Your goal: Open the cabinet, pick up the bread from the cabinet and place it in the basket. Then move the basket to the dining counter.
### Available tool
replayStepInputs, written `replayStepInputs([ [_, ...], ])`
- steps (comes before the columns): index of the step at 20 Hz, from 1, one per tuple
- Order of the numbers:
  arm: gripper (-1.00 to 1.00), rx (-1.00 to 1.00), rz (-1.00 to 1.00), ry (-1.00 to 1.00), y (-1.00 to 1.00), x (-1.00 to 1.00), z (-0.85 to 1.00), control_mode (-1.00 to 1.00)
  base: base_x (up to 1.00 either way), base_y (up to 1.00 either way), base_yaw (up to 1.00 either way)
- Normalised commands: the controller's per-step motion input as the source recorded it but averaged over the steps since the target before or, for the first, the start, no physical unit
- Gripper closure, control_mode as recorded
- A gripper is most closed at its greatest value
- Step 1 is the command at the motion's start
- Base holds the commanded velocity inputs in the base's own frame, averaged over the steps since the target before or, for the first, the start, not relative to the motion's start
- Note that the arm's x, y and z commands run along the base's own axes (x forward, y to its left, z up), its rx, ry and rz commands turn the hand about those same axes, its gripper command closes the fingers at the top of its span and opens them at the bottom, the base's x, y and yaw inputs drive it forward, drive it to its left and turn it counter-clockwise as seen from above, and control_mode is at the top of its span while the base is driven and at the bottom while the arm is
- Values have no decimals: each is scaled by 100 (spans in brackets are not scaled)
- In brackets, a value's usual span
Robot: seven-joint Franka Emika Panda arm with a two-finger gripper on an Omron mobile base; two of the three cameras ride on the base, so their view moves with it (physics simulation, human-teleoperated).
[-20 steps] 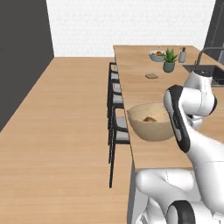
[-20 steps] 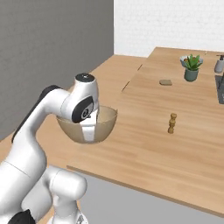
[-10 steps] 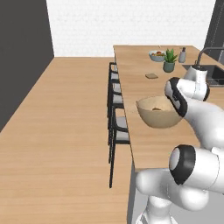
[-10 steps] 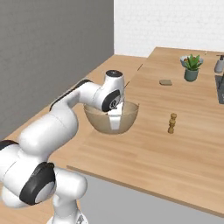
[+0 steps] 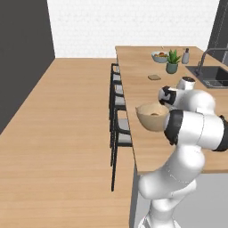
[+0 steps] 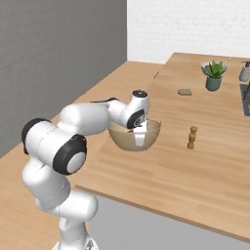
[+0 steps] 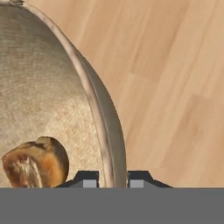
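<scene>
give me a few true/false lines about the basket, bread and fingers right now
1. The bread lies inside the basket. True.
2. The gripper has its fingers on either side of the basket's rim. True.
3. The basket is on the floor by the stools. False: it is over the dining counter.
4. The potted plant sits inside the basket. False: it stands far down the counter.
</scene>
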Motion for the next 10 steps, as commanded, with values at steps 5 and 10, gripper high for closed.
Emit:
replayStepInputs([
  [5,100,0,0,-5,-4,40,-67,-100,0,0,0],
  [10,100,0,0,-8,0,30,-56,-100,0,0,0],
])
